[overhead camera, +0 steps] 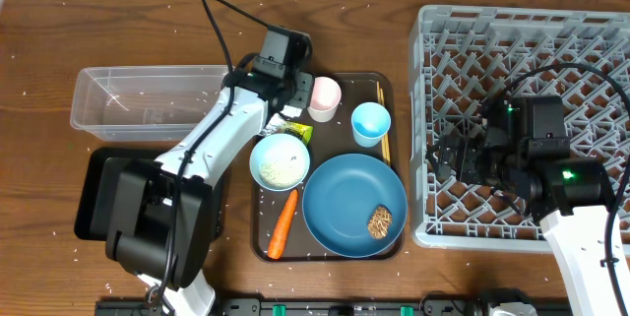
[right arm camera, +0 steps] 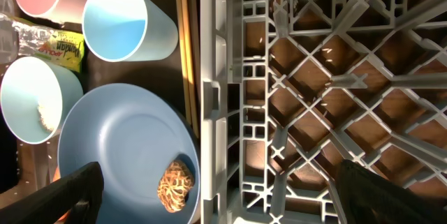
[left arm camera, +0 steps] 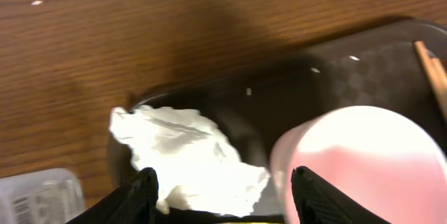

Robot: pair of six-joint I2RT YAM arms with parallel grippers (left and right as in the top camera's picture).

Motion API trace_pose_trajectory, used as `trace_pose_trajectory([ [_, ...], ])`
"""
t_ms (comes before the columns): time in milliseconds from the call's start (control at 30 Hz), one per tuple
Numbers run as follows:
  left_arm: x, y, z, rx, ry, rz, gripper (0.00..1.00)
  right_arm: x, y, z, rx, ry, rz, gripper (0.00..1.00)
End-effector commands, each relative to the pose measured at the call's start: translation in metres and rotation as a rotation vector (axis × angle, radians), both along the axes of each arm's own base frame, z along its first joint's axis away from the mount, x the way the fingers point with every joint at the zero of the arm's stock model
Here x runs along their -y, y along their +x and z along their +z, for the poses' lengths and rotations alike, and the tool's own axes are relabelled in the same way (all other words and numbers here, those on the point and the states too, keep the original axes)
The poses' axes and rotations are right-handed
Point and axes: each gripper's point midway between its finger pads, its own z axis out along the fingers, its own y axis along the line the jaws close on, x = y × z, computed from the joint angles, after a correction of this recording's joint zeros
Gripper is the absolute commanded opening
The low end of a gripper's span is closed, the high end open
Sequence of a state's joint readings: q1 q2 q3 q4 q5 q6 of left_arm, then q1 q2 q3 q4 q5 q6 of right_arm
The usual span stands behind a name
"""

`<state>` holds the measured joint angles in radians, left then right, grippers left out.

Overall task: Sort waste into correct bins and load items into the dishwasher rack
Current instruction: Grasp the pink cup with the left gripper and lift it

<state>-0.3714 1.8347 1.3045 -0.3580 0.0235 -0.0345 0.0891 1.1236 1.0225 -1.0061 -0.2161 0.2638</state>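
Left wrist view: left gripper (left arm camera: 227,196) straddles crumpled white tissue (left arm camera: 188,154), jaws spread. Right gripper (right arm camera: 223,196), jaws wide, hovers over grey lattice rack (right arm camera: 223,35) on wooden worktop (overhead camera: 148,11).

Wooden table (overhead camera: 39,50) carries a clear tub (overhead camera: 128,104), black tray (overhead camera: 91,193), brown serving tray (overhead camera: 352,88) and grey rack (overhead camera: 463,50); rice grains (left arm camera: 36,3) lie scattered across it.
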Motion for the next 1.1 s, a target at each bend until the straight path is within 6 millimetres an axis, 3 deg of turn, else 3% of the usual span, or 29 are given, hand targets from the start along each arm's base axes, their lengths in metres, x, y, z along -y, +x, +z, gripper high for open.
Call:
trace_pose_trajectory([
  [0,0.005,0.003,0.003,0.001,-0.034,0.007,0.62,0.001,0.003,0.005,0.009,0.005,-0.015,0.99],
  [233,0.019,-0.006,0.0,-0.04,-0.085,-0.043,0.57,0.001,0.003,0.005,0.009,0.006,-0.015,0.99],
  [467,0.025,-0.02,-0.035,-0.143,-0.085,-0.034,0.55,0.001,0.003,0.005,0.009,0.005,-0.015,0.99],
  [567,0.024,-0.02,-0.045,-0.161,-0.078,-0.032,0.51,0.001,0.003,0.005,0.009,0.005,-0.015,0.99],
  [667,0.024,-0.02,-0.05,-0.168,-0.075,-0.032,0.39,0.001,0.003,0.005,0.009,0.005,-0.015,0.99],
  [867,0.025,-0.019,-0.045,-0.158,-0.079,-0.033,0.06,0.001,0.002,0.004,0.006,0.005,-0.015,0.99],
  [1067,0.024,-0.024,-0.005,-0.104,-0.105,-0.04,0.06,0.002,0.0,0.003,-0.007,0.002,-0.016,0.99],
])
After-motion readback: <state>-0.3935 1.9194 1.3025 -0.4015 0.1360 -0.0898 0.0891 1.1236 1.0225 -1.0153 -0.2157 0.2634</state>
